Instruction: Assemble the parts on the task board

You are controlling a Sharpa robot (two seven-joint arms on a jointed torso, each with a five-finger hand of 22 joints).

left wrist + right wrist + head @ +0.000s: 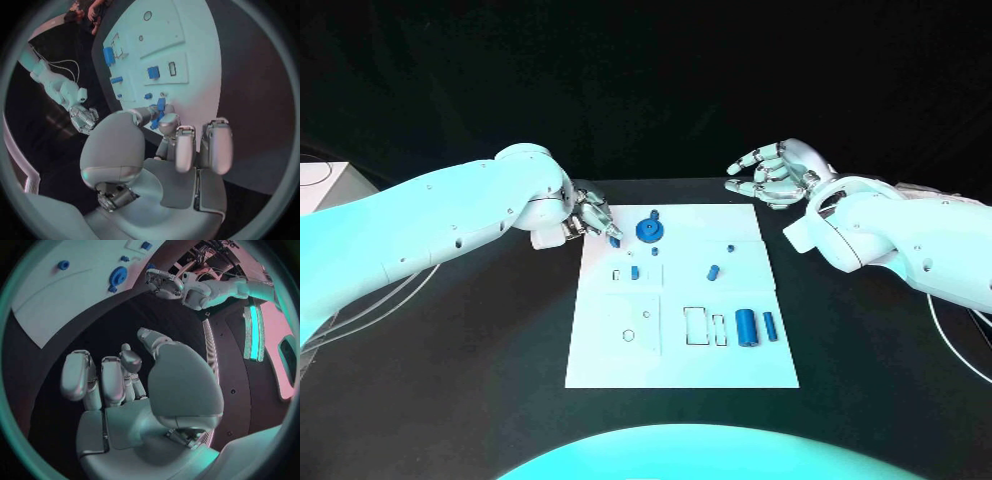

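Black table (pixel 473 350) supports the task board (pixel 733 365). My left hand (pixel 589 215) pinches a small blue peg (pixel 615 240) at the board's far-left corner. My right hand (pixel 773 172), fingers loosely curled, holds nothing. Judged early: a blue gear (pixel 649 231) sits nearby and several blue cylinders (pixel 747 326) lie loose.

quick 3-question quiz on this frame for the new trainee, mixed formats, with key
1. True or false: the right hand rests on the white board.
2. Which hand pinches a small blue piece? A) left hand B) right hand C) neither
3. Fill in: the round blue wheel-like part sits near the board's ___ edge, as seen from the robot.

Key
1. False: it hangs over the black table, beside the board's far corner, holding nothing.
2. A
3. far
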